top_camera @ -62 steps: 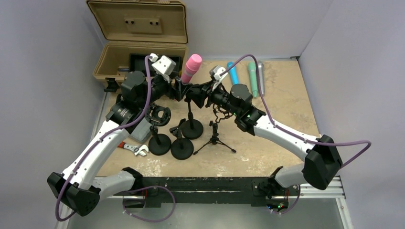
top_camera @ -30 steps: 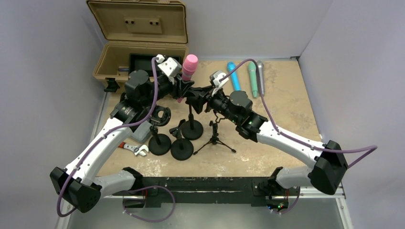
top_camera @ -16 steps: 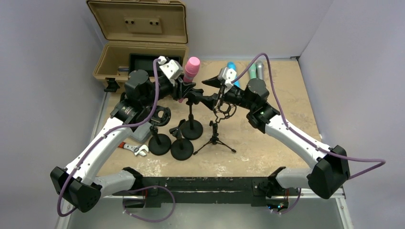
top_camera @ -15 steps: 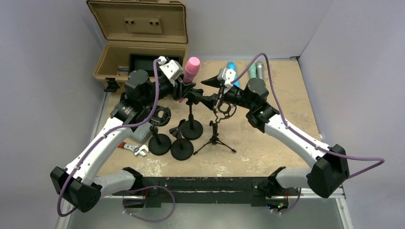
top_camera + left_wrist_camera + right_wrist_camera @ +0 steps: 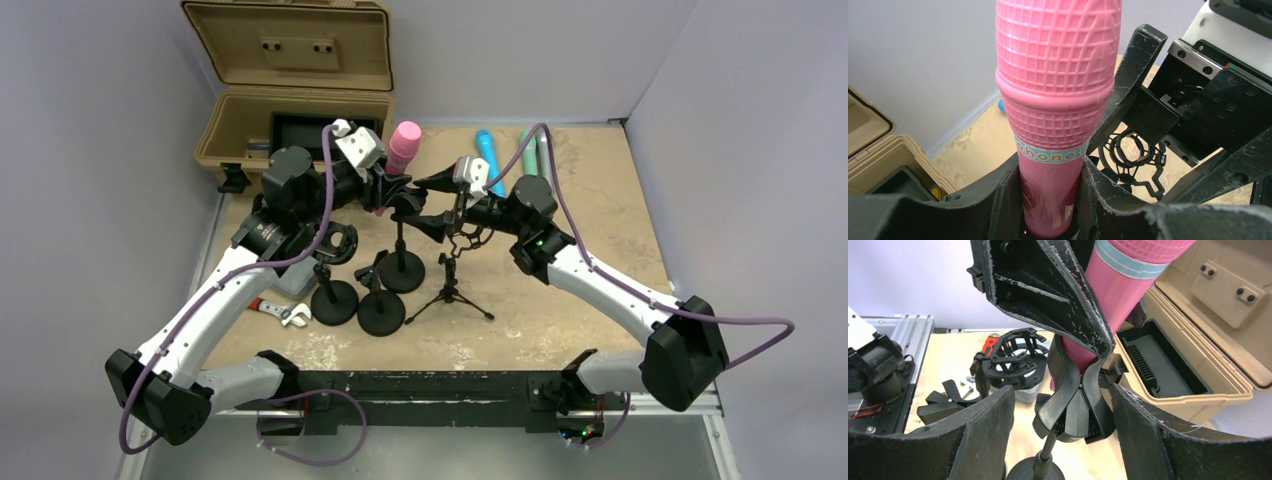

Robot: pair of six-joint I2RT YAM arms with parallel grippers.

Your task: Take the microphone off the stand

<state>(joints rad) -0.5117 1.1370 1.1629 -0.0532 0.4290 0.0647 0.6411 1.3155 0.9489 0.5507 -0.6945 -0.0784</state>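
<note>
The pink microphone (image 5: pixel 404 142) stands upright, its handle's lower end in the black clip (image 5: pixel 1077 407) of a round-based stand (image 5: pixel 402 270). My left gripper (image 5: pixel 383 190) is shut on the handle just below the head; in the left wrist view (image 5: pixel 1050 200) its fingers (image 5: pixel 998 200) press both sides of the microphone (image 5: pixel 1058 95). My right gripper (image 5: pixel 416 203) is open, its fingers (image 5: pixel 980 437) on either side of the clip without touching it. The right wrist view also shows the pink handle (image 5: pixel 1113 290).
An open tan case (image 5: pixel 290 110) stands at the back left. A shock-mount stand (image 5: pixel 334 290), another round base (image 5: pixel 381 312) and a small tripod (image 5: pixel 450 290) crowd the near side. Blue (image 5: pixel 488 152) and green (image 5: pixel 528 152) microphones lie behind. A wrench (image 5: pixel 282 313) lies left.
My right gripper let go near the clip, drew back to the right with its jaws open, then came back left around the clip. My left gripper closed on the microphone.
</note>
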